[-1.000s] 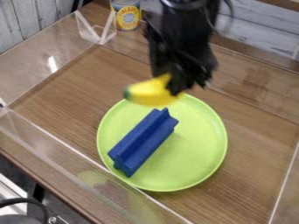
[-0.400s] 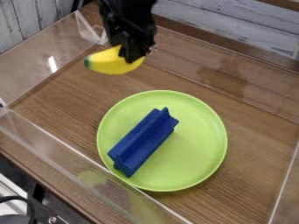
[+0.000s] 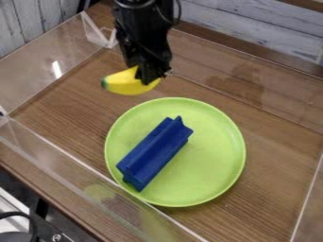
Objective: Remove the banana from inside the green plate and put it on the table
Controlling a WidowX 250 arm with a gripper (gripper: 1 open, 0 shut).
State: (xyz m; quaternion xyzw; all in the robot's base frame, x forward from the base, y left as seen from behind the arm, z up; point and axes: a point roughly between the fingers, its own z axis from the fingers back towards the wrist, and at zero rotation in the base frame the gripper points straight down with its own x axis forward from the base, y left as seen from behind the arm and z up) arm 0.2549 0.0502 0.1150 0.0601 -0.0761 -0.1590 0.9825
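Camera view: the arm's upper part is running off the top edge, and the dark gripper (image 3: pixel 149 72) is hiding its own fingertips, so the jaw gap itself is not showing, though the jaws are reading as clamped shut on the banana (image 3: pixel 128 82). Against the frame a moment earlier, the gripper and banana are sitting lower and nearer the green plate (image 3: pixel 217 134), whose dark blue block (image 3: pixel 155 151) is lying unmoved. The banana is hanging at the jaws' lower end, protruding to their left, above the table (image 3: pixel 76 109) just outside the plate's upper-left rim.
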